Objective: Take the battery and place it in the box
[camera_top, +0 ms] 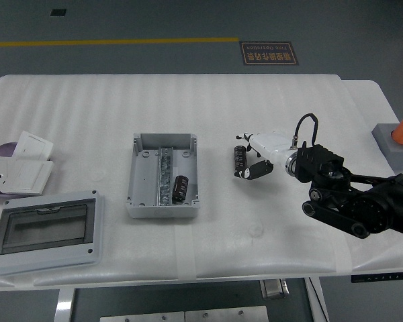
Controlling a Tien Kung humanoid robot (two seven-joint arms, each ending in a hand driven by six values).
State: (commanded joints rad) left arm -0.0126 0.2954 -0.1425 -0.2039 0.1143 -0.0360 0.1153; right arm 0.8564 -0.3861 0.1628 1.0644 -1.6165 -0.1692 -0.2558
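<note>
The battery (240, 161) lies on the white table (255, 107), right of the middle, a dark cylinder with its long side running from far to near. The right hand (255, 157) reaches in from the right edge on a black arm; its white fingers (245, 139) are spread and hold nothing, with one at the far end of the battery and a dark-tipped one (254, 172) just beside its near end, though I cannot tell if they touch it. The grey box (162, 175) stands open to the left of the battery, well apart from it, and the strip of table between them is bare. Inside the box a metal rail (164, 176) runs down the middle and another dark cylinder (181, 188) lies in the right part. Near the left front corner of the table rests a grey cover with a clear window (46, 230), and behind it some white switch plates (19, 168) by the left edge. At the far right edge a grey block with an orange knob (397, 141) stands behind the arm. The far half of the table is free.
</note>
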